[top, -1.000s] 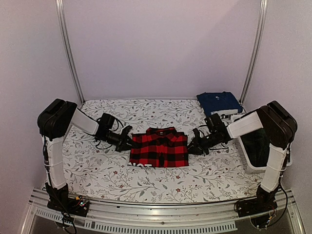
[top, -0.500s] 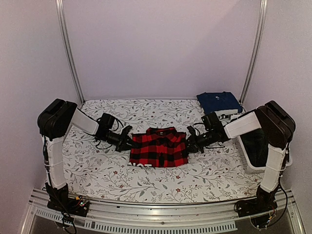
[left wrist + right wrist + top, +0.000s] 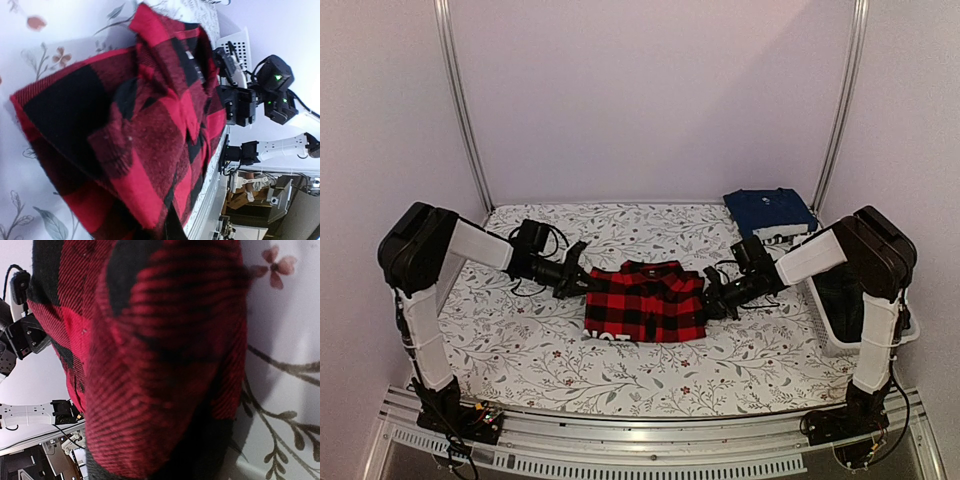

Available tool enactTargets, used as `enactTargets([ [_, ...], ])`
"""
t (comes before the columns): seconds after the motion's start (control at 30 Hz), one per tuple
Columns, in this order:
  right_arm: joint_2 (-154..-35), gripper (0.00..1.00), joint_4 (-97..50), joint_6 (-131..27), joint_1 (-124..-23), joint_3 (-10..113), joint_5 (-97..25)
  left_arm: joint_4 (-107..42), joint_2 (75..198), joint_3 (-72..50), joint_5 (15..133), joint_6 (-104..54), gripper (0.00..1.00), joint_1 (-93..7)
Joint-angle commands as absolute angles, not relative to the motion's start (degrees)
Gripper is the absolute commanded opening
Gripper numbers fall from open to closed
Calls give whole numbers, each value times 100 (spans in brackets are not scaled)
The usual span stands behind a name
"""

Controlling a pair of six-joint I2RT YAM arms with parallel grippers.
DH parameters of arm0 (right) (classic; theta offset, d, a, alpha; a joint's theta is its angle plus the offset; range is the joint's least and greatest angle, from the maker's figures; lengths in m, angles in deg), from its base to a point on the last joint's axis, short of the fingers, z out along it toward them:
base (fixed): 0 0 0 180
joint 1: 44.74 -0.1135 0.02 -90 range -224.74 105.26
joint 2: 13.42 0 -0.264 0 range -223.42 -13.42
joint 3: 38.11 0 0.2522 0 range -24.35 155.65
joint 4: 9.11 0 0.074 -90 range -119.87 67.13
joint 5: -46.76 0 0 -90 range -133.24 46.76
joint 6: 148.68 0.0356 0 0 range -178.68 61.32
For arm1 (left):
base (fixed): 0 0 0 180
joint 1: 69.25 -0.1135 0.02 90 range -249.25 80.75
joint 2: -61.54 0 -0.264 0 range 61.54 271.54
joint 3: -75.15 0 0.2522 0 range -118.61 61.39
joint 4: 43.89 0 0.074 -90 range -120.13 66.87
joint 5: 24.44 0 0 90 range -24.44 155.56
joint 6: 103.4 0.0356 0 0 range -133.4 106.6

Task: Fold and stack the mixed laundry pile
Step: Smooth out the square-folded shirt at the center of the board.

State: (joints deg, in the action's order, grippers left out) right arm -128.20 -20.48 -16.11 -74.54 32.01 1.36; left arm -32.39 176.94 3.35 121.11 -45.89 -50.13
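2 white arms [image 3: 480, 243] with black joints [image 3: 415, 248], looping black cables [image 3: 556, 236]

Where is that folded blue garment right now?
Top view: the navy folded garment sits at the far right corner of the table, by the far end of the white basket.

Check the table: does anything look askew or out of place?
Only the flannel shirt: its folded layers look rumpled and bunched, not flat, and a white-lettered patch shows at its near-left corner. The navy folded garment looks tidy.
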Motion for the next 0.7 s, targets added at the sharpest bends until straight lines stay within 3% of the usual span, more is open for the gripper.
enactTargets([
  [0.0,-13216,5,-2674,-1676,-7393,2994,-518,-3128,17239,355,11879,-4394,0,-5182],
  [0.1,-13197,7,-2483,-1651,-7383,2975,-373,-3066,17513,378,11751,-4323,0,-5199],
  [0.27,-12749,20,-2157,-1672,-7383,3229,-141,-3183,17975,429,11577,-4337,0,-5212],
  [0.57,-11780,41,-4300,-2662,-7182,4098,-905,-2559,18201,168,11002,-4139,0,-5187],
  [0.6,-11624,43,-4467,-2751,-7175,4121,-1026,-2458,18108,144,10921,-4070,5,-5185],
  [0.67,-11447,47,-4644,-2928,-7173,4170,-1154,-2256,17838,123,10693,-3977,27,-5197],
])
